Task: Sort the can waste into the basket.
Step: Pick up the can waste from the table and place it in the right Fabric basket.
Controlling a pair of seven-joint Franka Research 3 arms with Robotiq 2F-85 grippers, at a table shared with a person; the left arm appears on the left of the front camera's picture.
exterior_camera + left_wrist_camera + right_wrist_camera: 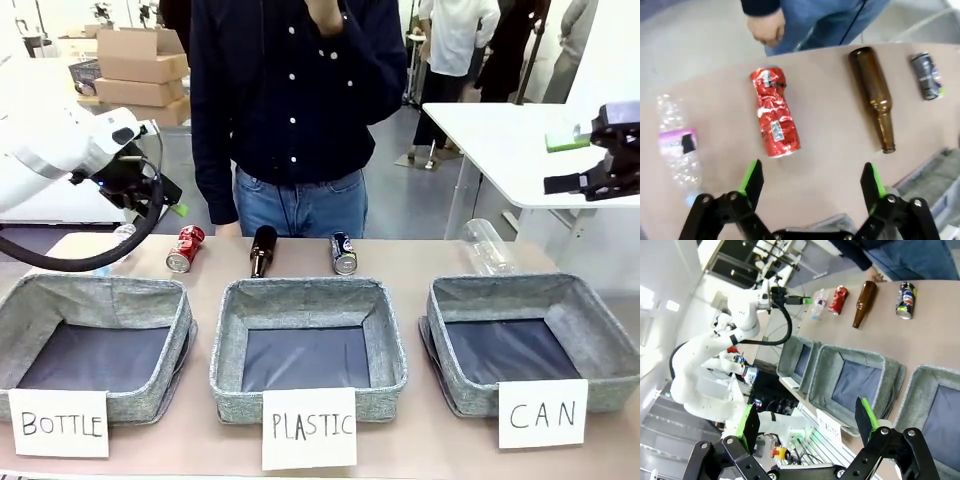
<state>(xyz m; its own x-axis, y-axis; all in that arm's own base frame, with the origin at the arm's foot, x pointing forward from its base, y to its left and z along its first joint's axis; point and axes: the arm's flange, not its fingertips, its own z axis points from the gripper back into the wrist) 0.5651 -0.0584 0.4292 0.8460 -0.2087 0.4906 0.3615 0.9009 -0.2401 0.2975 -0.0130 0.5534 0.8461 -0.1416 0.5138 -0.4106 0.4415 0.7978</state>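
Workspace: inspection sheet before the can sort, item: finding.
Surface: tan table, no spills seen.
Job's things: red can, crushed, and dark can lie on their sides along the far edge; CAN basket at the robot's right, no can in it.
Clutter: brown bottle lying between the cans; right plastic bottle and left plastic bottle at the row's ends; PLASTIC basket, BOTTLE basket.
Claws: left claw open, above the table near the red can; right claw open, raised at the right, holding nothing.
Cables: black cable loops from the left wrist.
Surroundings: person at the far side; cardboard boxes, white table behind.
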